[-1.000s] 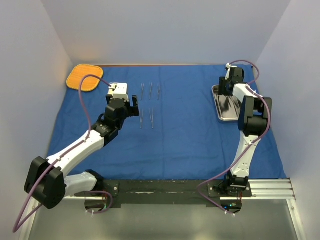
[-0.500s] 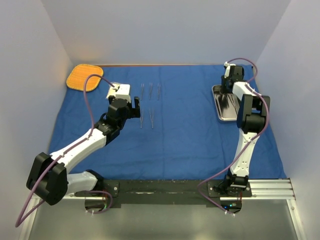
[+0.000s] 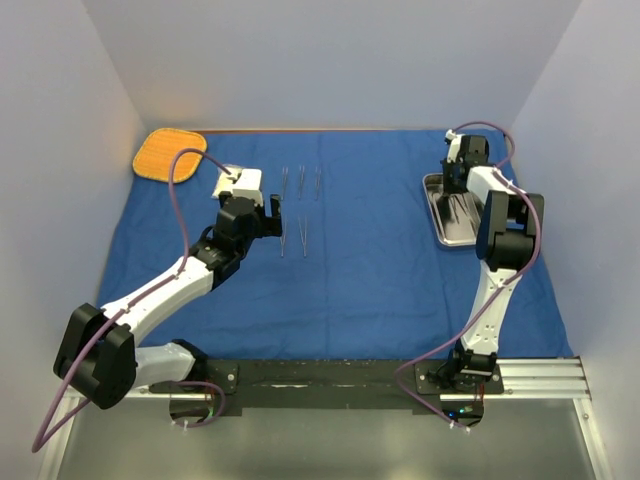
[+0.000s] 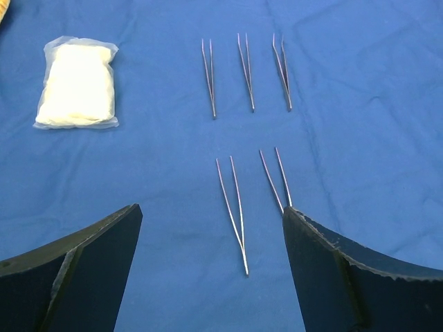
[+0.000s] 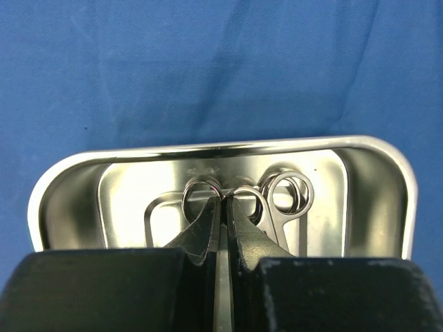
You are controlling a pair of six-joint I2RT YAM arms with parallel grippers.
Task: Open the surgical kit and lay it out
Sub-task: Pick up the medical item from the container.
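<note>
Jaws: right gripper (image 5: pixel 223 199) just pinched shut on scissors (image 5: pixel 277 225) in tray (image 5: pixel 221 146), table's right edge | left gripper (image 4: pixel 211 209) wide, empty | lift-out likely next

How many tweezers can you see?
5. Three tweezers lie side by side in the far row on the blue cloth; two lie in the nearer row. The right gripper hides part of the tray, so more may be there.

A cloth wrap (image 3: pixel 380 280) lies spread flat. On the cloth's far right sits a tray (image 3: pixel 438 215) with scissors (image 5: pixel 285 197) inside. Left of the cloth's middle, three forceps (image 3: pixel 301 181) lie in a far row, with two more forceps (image 3: pixel 293 237) nearer. A gauze pack (image 4: pixel 76 84) lies farther left, and a mat (image 3: pixel 169 155) sits at the cloth's far-left corner.
</note>
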